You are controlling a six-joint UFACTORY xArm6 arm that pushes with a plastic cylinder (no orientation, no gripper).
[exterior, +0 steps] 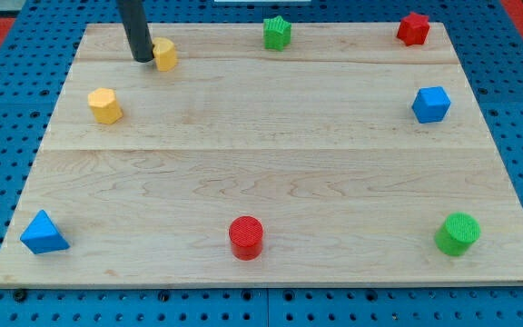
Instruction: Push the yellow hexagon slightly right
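My tip (pixel 142 59) rests on the wooden board (pixel 271 173) near its top left corner. A yellow block (pixel 165 54) sits right against the tip's right side; its shape is hard to make out. A second yellow block, which looks like a hexagon (pixel 104 105), lies lower left of the tip, clearly apart from it.
A green star (pixel 278 33) is at the top middle and a red block (pixel 413 28) at the top right. A blue cube (pixel 430 104) is at the right edge. A blue triangle (pixel 44 232), a red cylinder (pixel 246 237) and a green cylinder (pixel 458 233) stand along the bottom.
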